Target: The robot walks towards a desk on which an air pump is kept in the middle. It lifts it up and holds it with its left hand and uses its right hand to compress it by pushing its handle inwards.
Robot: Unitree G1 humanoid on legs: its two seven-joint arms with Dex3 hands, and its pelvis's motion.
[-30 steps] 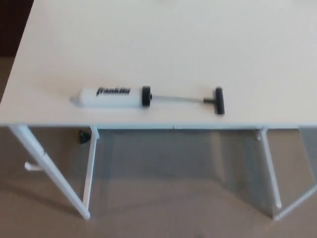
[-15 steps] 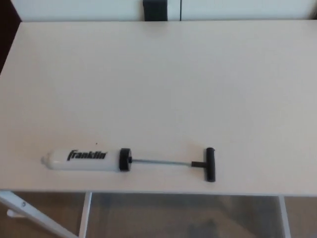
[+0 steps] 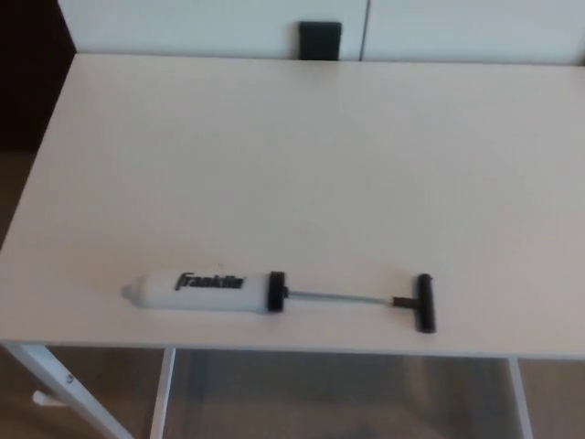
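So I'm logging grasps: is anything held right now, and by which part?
Nothing is held. The air pump lies on the desk with its handle pulled out; no robot hand is in view.

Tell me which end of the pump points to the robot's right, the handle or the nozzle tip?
The black T-handle, at the end of the extended rod; the white barrel and its tip lie left.

The air pump [image 3: 206, 292] lies lengthwise on the worktop [image 3: 311, 174], along the lower edge of the frame. Its handle [image 3: 425, 303] is at lower right, its nozzle end at lower left.
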